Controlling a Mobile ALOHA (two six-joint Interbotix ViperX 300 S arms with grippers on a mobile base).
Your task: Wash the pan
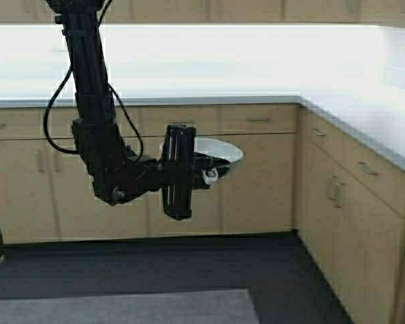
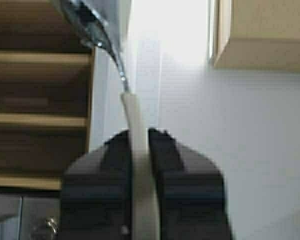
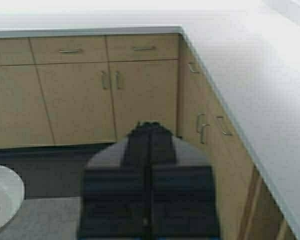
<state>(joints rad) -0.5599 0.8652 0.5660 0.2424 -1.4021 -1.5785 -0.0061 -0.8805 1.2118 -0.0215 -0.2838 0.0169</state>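
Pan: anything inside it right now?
Can't tell. The pan, held in the air by its handle in the left gripper, shows mainly its rim; the left gripper covers part, and its inside is mostly hidden.

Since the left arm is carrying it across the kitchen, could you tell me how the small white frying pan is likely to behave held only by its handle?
The small white frying pan looks rigid, so it should not flex. The left gripper is shut on only its thin white handle, leaving the bowl cantilevered, so it may sag or twist. The smooth handle could be slippery, especially once wet.
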